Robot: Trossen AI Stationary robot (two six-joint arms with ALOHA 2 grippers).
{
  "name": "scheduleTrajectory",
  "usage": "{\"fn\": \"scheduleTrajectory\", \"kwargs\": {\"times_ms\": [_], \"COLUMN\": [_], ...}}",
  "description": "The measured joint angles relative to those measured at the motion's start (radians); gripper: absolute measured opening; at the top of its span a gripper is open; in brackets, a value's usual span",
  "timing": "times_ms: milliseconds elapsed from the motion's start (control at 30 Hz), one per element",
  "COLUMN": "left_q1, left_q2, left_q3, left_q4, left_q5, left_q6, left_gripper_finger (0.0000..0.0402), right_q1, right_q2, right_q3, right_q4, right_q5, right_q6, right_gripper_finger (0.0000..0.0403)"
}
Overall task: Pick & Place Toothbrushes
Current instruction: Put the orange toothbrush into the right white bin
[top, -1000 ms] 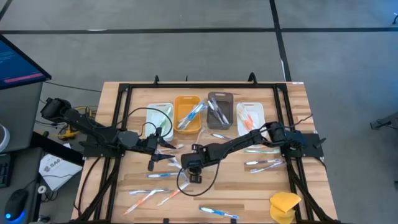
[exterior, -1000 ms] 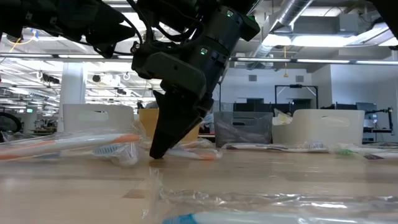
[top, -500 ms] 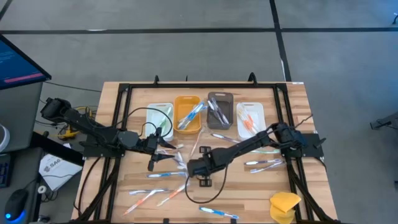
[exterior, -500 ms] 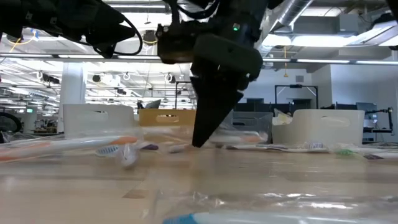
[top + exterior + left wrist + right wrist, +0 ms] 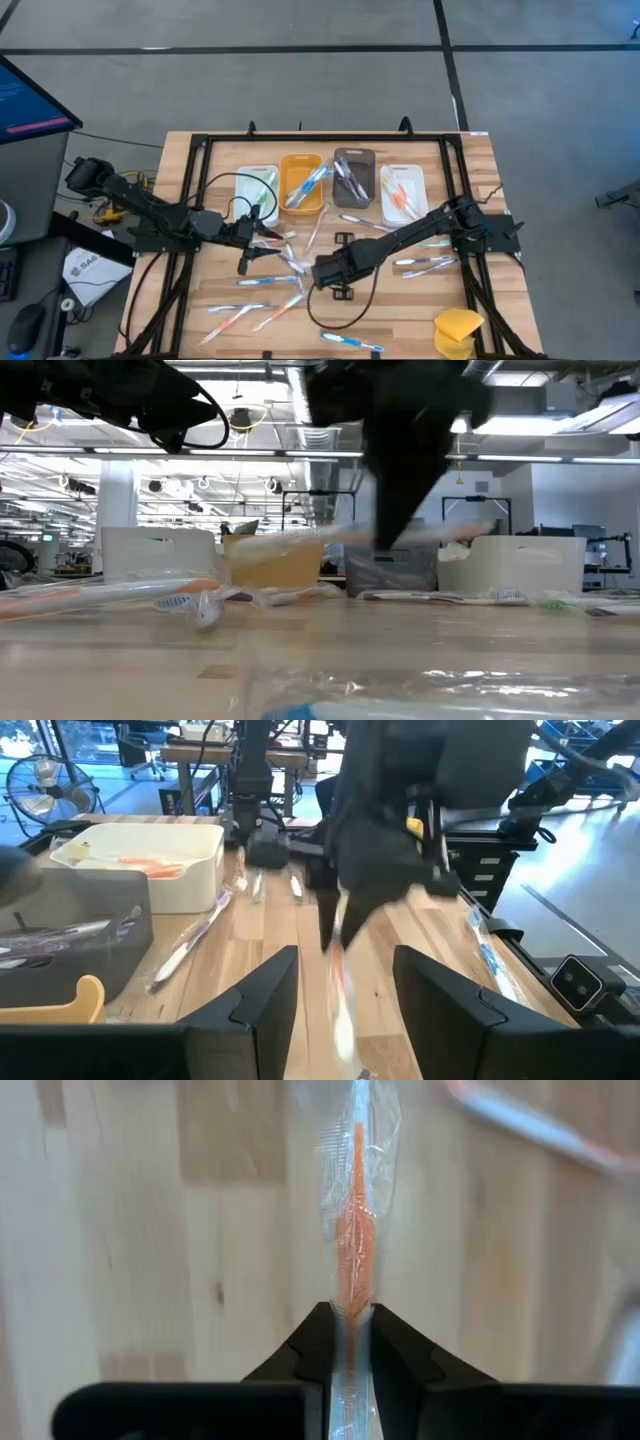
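Four bins stand in a row at the far side of the desk, and each already has toothbrushes in it: the white bin on the left, the orange bin, the grey bin and the white bin on the right. So the sorting looks partly done, not finished.

Going left to right across the desk, the left pincer waits over the boards in front of the left white bin, its two dark fingers standing apart with nothing between them. Near it lie several loose wrapped toothbrushes, and more sit toward the near left edge. Mid-desk, the right pincer is clamped on an orange-handled toothbrush in its clear wrapper; the low view shows the brush raised clear of the boards, roughly level. Further right, a few blue-and-white ones rest beside the right arm's base, one more lies at the near edge, and a yellow sponge-like lump sits at the near right corner.

My judgement: well over a dozen pieces are left to clear, and the held brush is yet to be carried to a bin.
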Motion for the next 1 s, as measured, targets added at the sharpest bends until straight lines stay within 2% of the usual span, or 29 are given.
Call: {"fn": "scheduleTrajectory", "kwargs": {"times_ms": [300, 533, 733, 867, 1000], "left_q1": [0.000, 0.000, 0.000, 0.000, 0.000], "left_q2": [0.000, 0.000, 0.000, 0.000, 0.000], "left_q3": [0.000, 0.000, 0.000, 0.000, 0.000], "left_q4": [0.000, 0.003, 0.007, 0.011, 0.011], "left_q5": [0.000, 0.000, 0.000, 0.000, 0.000], "left_q6": [0.000, 0.000, 0.000, 0.000, 0.000], "left_gripper_finger": [0.0161, 0.0159, 0.0161, 0.0159, 0.0161], "right_q1": [0.056, 0.071, 0.042, -0.003, -0.071], "right_q2": [-0.190, -0.373, -0.483, -0.542, -0.628], "right_q3": [0.000, 0.001, -0.001, -0.028, -0.120], "right_q4": [-0.311, -0.602, -0.594, -0.593, -0.594], "right_q5": [0.023, 0.081, 0.152, 0.153, 0.153], "right_q6": [0.157, 0.420, 0.475, 0.474, 0.499], "right_gripper_finger": [0.0041, 0.0042, 0.0042, 0.0042, 0.0042]}}
